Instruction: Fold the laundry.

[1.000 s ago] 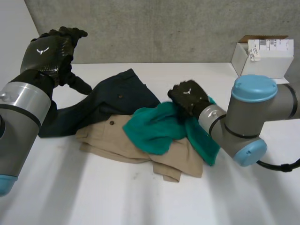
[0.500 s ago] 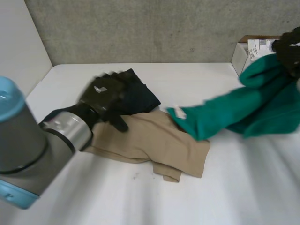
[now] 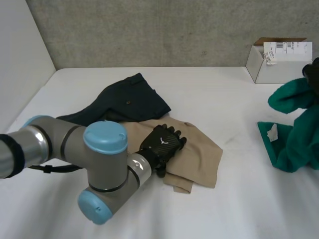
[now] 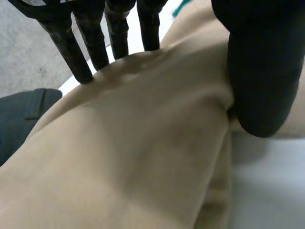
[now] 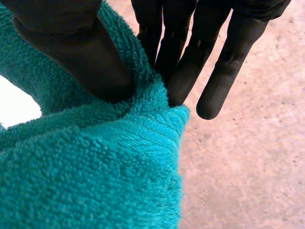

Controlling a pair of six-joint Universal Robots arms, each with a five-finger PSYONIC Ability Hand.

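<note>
Left robot hand [image 3: 162,146] has dropped open-fingered onto tan trousers [image 3: 199,152]; right robot hand [image 5: 71,47] pinches teal towel [image 3: 299,134].

White table [image 3: 214,84], grey wall [image 3: 164,30] behind, possibly concrete; white box [image 3: 284,67].

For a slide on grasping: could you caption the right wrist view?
Right hand pinching the edge of a fluffy teal towel between thumb and straight fingers.

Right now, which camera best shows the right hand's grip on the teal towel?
The right wrist view: the right hand pinches the teal towel between thumb and fingers. The head view shows the towel draped below the hand; the left wrist view, a teal sliver.
</note>
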